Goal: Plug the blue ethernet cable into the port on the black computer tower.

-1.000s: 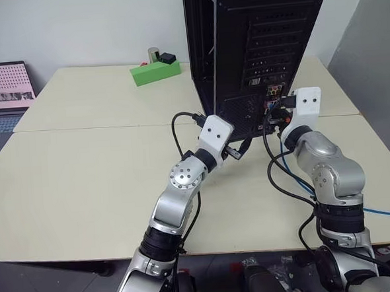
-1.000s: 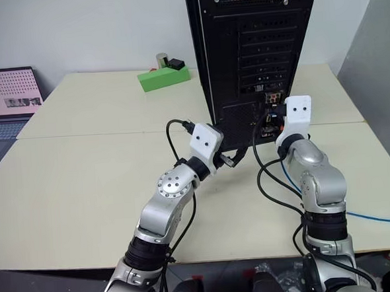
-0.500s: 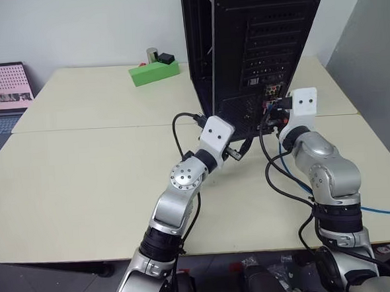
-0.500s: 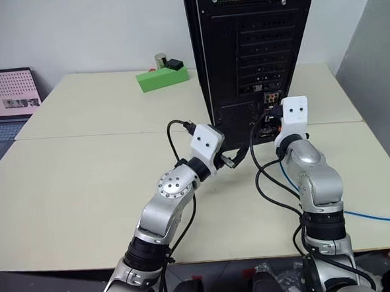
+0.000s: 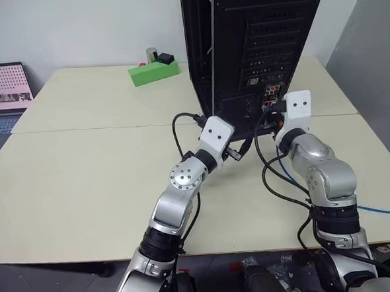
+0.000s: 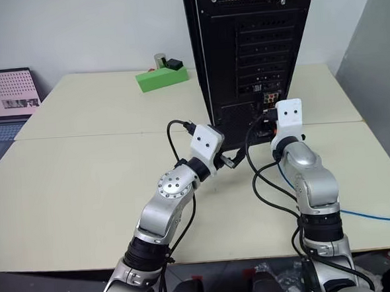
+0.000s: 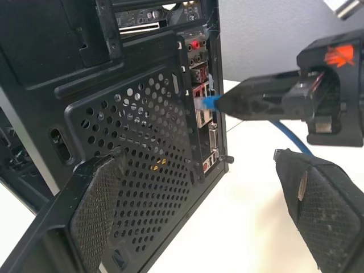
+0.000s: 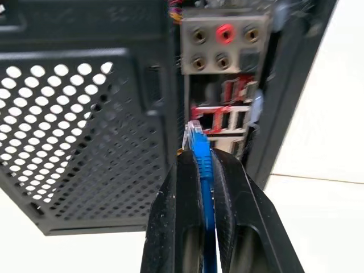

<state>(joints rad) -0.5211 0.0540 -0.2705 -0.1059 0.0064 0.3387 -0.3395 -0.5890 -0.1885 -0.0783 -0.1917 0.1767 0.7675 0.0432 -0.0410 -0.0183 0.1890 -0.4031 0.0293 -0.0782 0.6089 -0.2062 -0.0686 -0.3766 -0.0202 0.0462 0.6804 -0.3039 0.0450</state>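
The black computer tower (image 5: 255, 43) stands upright on the pale tabletop (image 5: 85, 186), its rear face with vent grille, slotted covers and silver connector panel turned toward the robot. The right tool (image 8: 203, 156) is closed on the blue ethernet cable (image 8: 200, 151), pinching it just behind the clear plug, whose tip juts out past the two black fingertips (image 8: 185, 165). In the left wrist view the same right tool (image 7: 224, 103) reaches in level from the side, with the plug's tip close against the connector panel, at the level of the red-lined sockets below the coloured audio jacks. The port (image 8: 206, 120) sits among those sockets (from the right wrist view the plug lies just in front of it, and whether the tip touches or has entered cannot be told). From the grip the cable runs back under the right arm and trails across the tabletop toward its right edge (image 5: 384, 208). The left tool (image 7: 199, 199) is spread wide and holds nothing; one of its fingers (image 7: 94, 210) lies in front of the perforated grille on the tower's lower rear, the other out over bare tabletop, beneath the right tool. Farther back on the tabletop, left of the tower, rests a green block (image 5: 154, 72), and a laptop (image 5: 3, 91) with a lit screen stands at the far left edge.
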